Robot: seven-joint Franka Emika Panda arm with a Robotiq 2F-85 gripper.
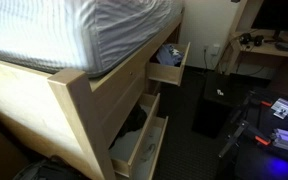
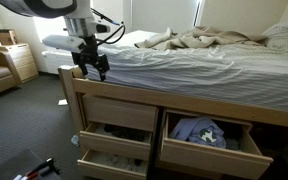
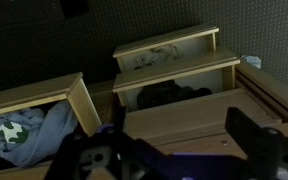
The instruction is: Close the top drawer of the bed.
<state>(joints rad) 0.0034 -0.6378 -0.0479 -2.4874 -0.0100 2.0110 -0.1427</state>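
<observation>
Now, only one exterior view catches the gripper (image 2: pixel 92 72): it hangs over the corner post (image 2: pixel 72 95) of the bed (image 1: pixel 79 105), fingers spread and released, touching nothing. The top drawer (image 2: pixel 214 160) sits down at four o'clock from it, pulled well out, with bluish cloth (image 2: pixel 202 132) heaped inside. In an exterior view along the frame, that drawer (image 1: pixel 169 72) juts out at two o'clock of the stack, under the striped mattress (image 1: pixel 74 30). The wrist view looks straight down past the spread claw (image 3: pixel 164 140), with the drawer (image 3: pixel 44 98) at eight o'clock and its cloth (image 3: pixel 24 135) plain to see. Beside it, at twelve o'clock, the drawer with dark clothing (image 3: pixel 174 72) and the lowest drawer (image 3: pixel 134 50) both stand open, stepping out across the dark carpet. Around the edges are a desk (image 1: pixel 274 48) at two o'clock, a small dresser (image 2: pixel 19 62) at nine o'clock, and a rumpled blanket (image 2: pixel 209 40) on the mattress.
</observation>
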